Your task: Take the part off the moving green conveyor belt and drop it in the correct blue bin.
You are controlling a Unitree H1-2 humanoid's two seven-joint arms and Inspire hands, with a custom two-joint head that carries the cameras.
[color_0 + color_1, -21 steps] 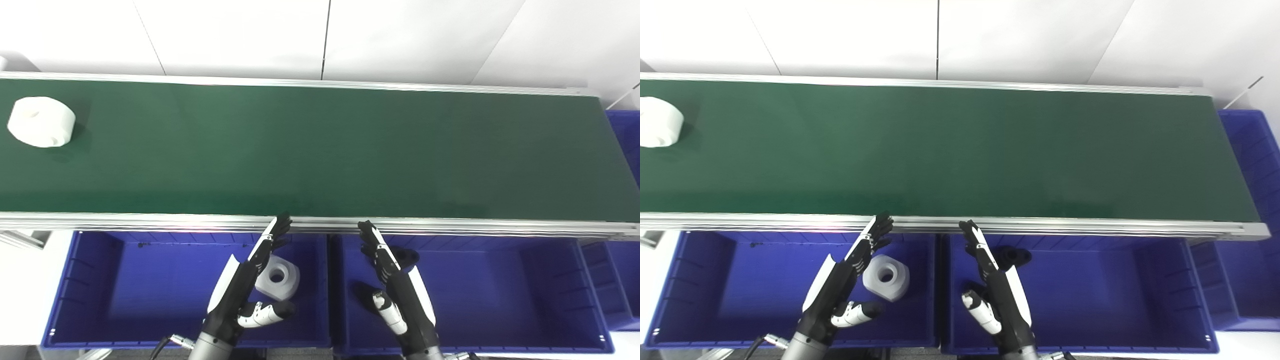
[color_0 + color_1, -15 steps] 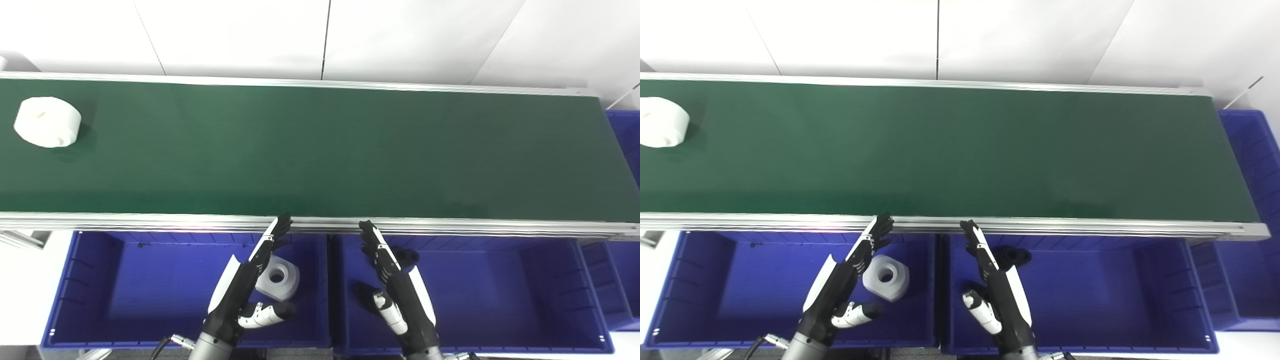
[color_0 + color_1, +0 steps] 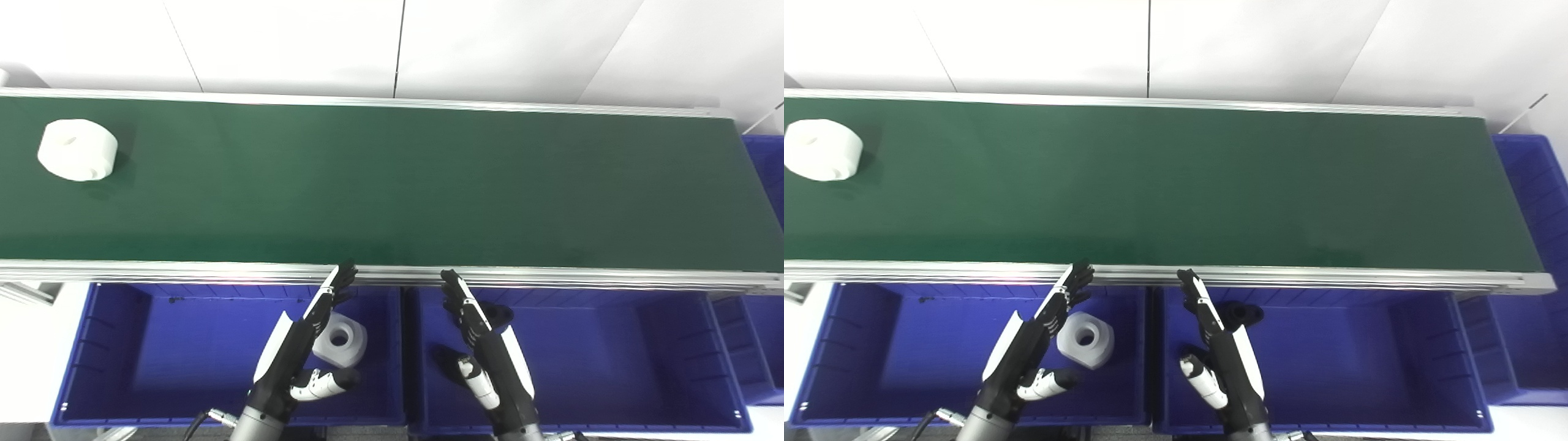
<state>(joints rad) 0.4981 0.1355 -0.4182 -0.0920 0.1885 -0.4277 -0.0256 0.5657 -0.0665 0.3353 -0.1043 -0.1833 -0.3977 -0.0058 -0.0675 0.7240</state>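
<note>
A white round part [image 3: 78, 149] sits on the green conveyor belt [image 3: 392, 184], far off to the left of both hands and well beyond them. The left hand [image 3: 298, 349] hovers spread and empty over the left blue bin [image 3: 110, 361], just beside a white part with a hole [image 3: 340, 339]. The right hand [image 3: 487, 358], also spread, hangs over the right blue bin [image 3: 612, 361], near what looks like a dark part [image 3: 499, 314].

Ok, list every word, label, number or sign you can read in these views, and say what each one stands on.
None: no readable text anywhere.
The green conveyor belt, the round white plastic part on it, the blue plastic bins, the white holed part in the left bin and the black-and-white left hand and right hand all show no markings.
</note>
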